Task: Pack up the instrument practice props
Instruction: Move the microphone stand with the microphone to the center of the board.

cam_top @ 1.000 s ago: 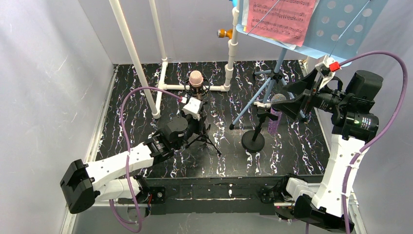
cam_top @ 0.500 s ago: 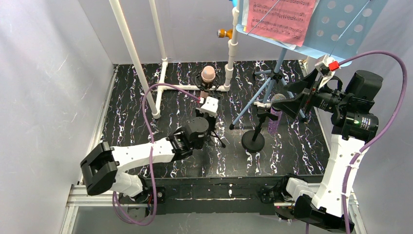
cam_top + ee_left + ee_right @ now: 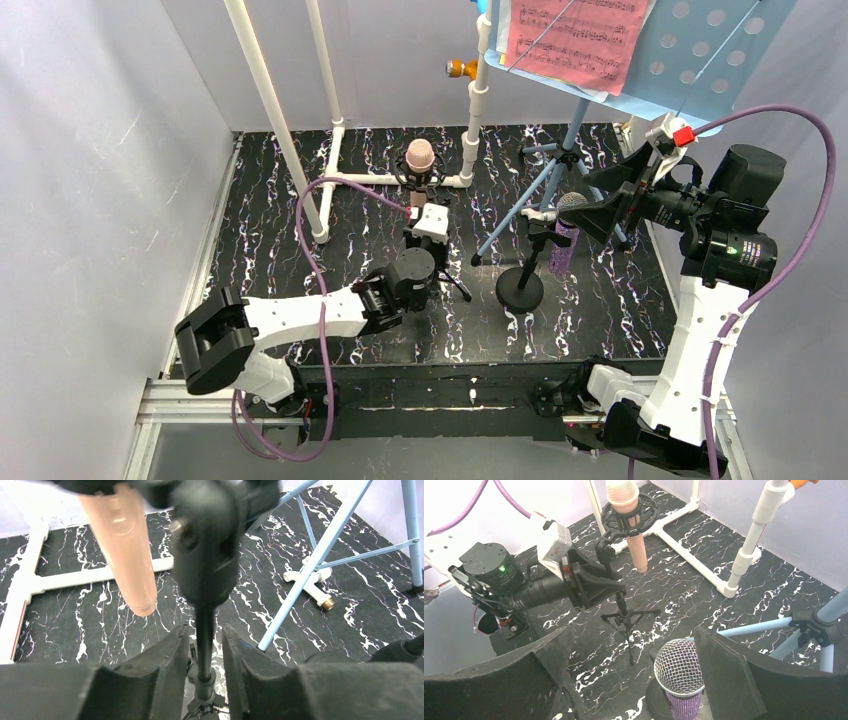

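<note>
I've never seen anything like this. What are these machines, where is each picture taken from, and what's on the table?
These are two robot arms bolted side by side, each ending in a two-finger gripper. The wide picture looks down from above; the other two come from cameras on the wrists, showing each arm's fingers. On the table stand a pink microphone on a tripod, a purple microphone on a round base, a music rack with a pink page, and a white pipe frame. The left gripper straddles the tripod's pole, jaws narrowly apart. The right gripper is wide open around the purple microphone's head. Nothing is held.
</note>
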{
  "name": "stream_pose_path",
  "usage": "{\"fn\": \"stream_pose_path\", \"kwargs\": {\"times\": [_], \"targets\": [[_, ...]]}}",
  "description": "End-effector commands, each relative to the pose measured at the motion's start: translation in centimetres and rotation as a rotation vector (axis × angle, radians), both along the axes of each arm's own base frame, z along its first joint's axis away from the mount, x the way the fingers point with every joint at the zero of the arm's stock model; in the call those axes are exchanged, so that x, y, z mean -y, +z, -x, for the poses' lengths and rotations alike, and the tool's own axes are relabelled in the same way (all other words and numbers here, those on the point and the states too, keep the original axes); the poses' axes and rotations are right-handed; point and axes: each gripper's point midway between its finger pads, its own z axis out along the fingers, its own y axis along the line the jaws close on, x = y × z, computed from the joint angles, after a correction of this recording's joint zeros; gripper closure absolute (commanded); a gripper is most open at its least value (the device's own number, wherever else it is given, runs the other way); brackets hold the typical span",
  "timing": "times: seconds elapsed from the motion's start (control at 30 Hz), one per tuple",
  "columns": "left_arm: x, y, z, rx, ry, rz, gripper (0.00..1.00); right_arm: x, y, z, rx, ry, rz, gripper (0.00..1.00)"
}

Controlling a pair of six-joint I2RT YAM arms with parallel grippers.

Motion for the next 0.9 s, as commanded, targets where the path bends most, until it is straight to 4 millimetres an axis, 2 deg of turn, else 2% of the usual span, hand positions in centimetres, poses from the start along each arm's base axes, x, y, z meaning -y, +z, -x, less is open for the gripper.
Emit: {"fn": "stream_pose_path", "kwargs": {"times": [0.0,0.2,0.33,0.4,0.5,0.53,0.63,0.77,0.87], "targets": [[-2.1,2.1,0.9,0.022,0.037,0.140,0.65,-0.1,0.1,0.2,0.016,0.008,0.006,0.00],[-2.1,2.2,2.6,-0.001,-0.084,0.152,0.40,-0.1,-0.2,0.1,0.010,0.005,0.007,0.00],[-1.5,3.1,5.9,-0.029,-0.309,0.111,0.13,-0.1,-0.4,0.3,0.017,0.007,0.019,0.00],[-2.0,4.4,7.7,-0.028,-0.406,0.101,0.04,0.0,-0.6,0.3,0.015,0.007,0.024,0.00],[-4.1,6.1,9.5,-0.056,-0.454,0.086,0.02,0.0,-0.8,0.3,0.010,0.009,0.023,0.00],[-5.0,7.4,9.9,-0.061,-0.452,0.088,0.02,0.0,-0.8,0.2,0.010,0.009,0.023,0.00],[-7.6,9.1,10.6,-0.106,-0.434,0.010,0.02,-0.1,-0.5,0.3,0.016,0.011,0.022,0.00],[-8.9,12.8,9.8,-0.146,-0.422,-0.026,0.02,-0.1,-0.4,0.1,0.015,0.009,0.014,0.00],[-8.8,14.9,8.1,-0.208,-0.411,0.010,0.02,0.0,-0.7,-0.1,0.000,0.001,0.006,0.00]]}}
